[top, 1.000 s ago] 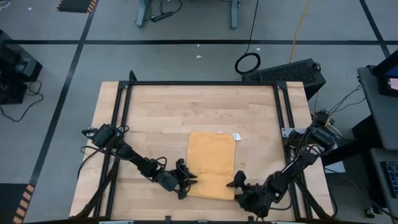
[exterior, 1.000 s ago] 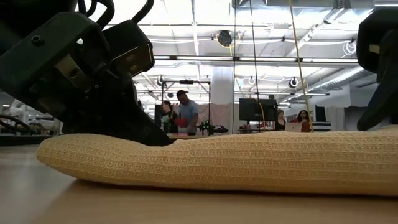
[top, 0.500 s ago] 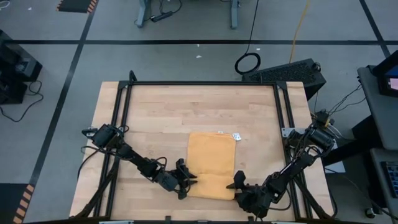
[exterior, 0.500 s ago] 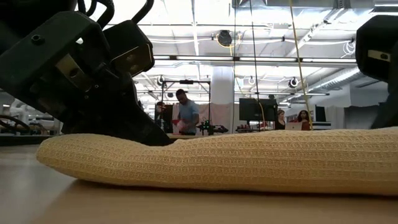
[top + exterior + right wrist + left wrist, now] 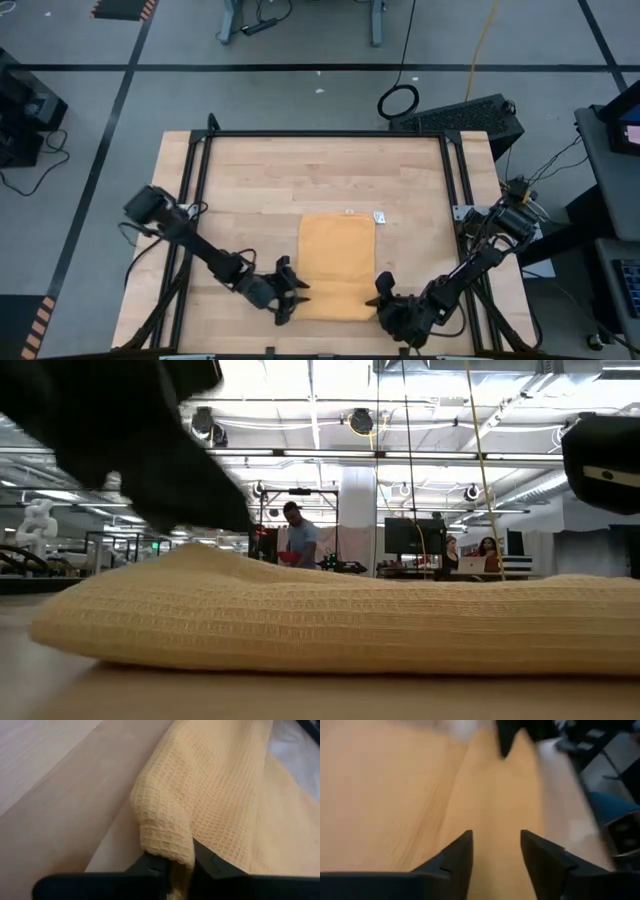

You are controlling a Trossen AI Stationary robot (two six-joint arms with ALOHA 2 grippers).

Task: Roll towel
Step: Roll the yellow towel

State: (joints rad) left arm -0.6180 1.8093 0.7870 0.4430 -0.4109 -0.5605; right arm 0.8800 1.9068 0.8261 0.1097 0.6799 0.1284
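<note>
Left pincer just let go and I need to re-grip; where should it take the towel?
Take the towel at its near left corner, coming in from the left edge. The right pincer already pinches the near right corner, so a matching grip keeps the roll even. The left pincer sits open beside it.

A light wooden table with a butcher-block grain carries everything here, and a black metal frame runs along its far edge and down both sides. A folded mustard-yellow towel lies flat on the boards, right of centre and toward the near edge, its near end thickened into a low fold. From table height its waffle weave shows as a long, low mound resting on the wood. A small white tag lies on the table just beside the towel's far right corner. The rest of the surface shows bare wood.
</note>
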